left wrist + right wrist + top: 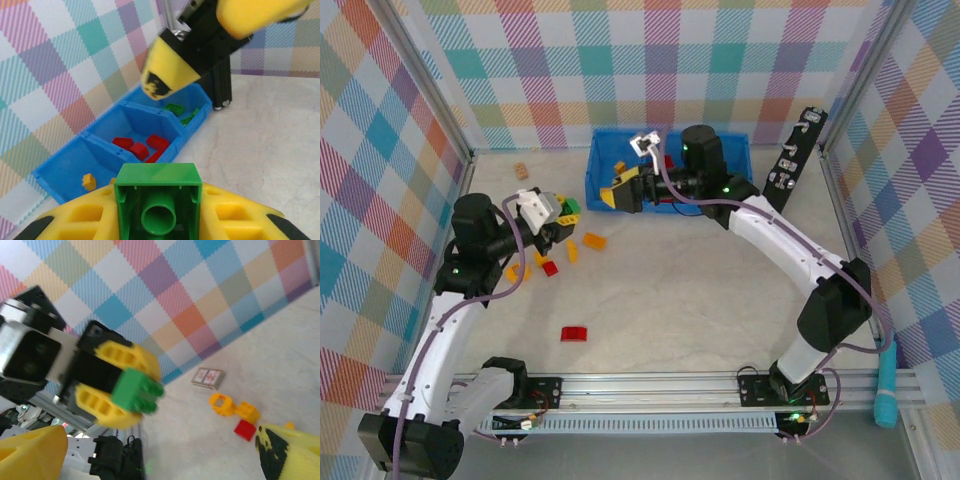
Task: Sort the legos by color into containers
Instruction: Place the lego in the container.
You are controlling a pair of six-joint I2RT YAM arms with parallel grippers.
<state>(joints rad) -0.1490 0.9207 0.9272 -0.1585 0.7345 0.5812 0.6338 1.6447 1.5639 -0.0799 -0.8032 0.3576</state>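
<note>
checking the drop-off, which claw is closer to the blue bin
Right. The right claw is at the blue bin's left end; the left claw, holding a green lego, is over the table left of it.

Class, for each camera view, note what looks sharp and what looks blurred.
Top external: evenly lit, sharp across the table. Left wrist: green brick crisp, blue bin behind slightly softer. Right wrist: left claw and green brick smeared, background fairly sharp.

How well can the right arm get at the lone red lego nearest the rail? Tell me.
Probably yes: its jaws stand open and empty, and the red lego lies alone on the table, with nothing between.
</note>
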